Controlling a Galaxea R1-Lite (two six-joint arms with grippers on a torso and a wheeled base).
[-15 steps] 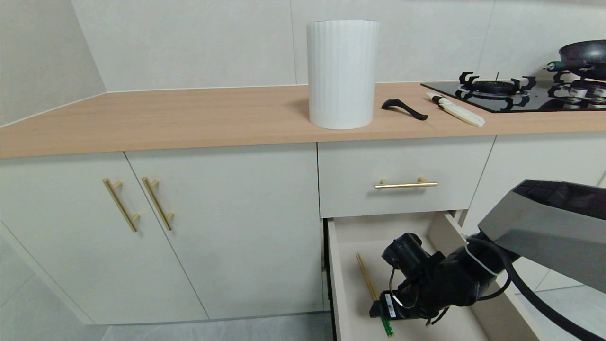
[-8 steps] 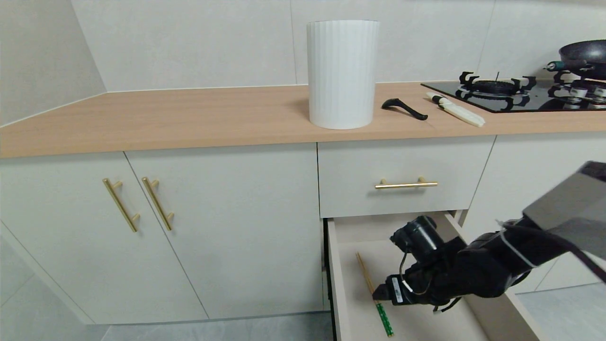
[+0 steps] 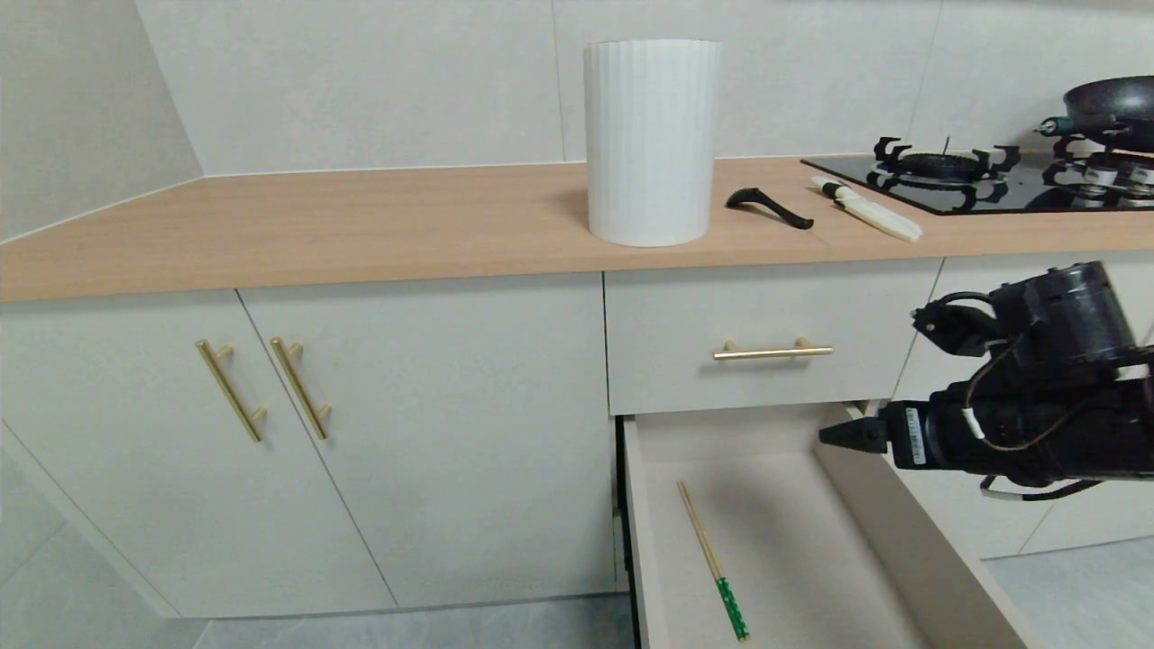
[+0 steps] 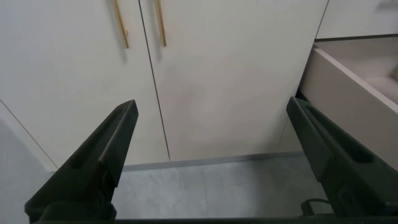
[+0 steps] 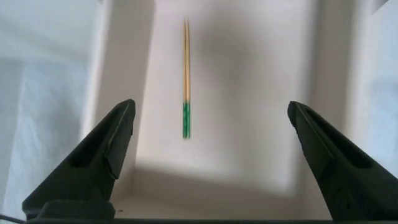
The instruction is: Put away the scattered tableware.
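Right gripper [image 3: 838, 436] raised from drawer [image 3: 636, 541] to its 2 o'clock, jaws apart, chopsticks [image 3: 711, 568] at drawer's 9 o'clock, left gripper [image 4: 211, 106] jaws apart.

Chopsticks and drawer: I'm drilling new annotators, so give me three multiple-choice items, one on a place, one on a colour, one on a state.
1. Where do the chopsticks lie? A on the countertop; B in the open drawer; C inside the white container.
2. What colour are their patterned ends? A red; B blue; C green.
3. How is the right pincer? A open and empty; B shut on the chopsticks; C shut on a knife.
Answers: B, they rest on the drawer floor; C, the ends show green; A, its fingers stand apart, nothing between.
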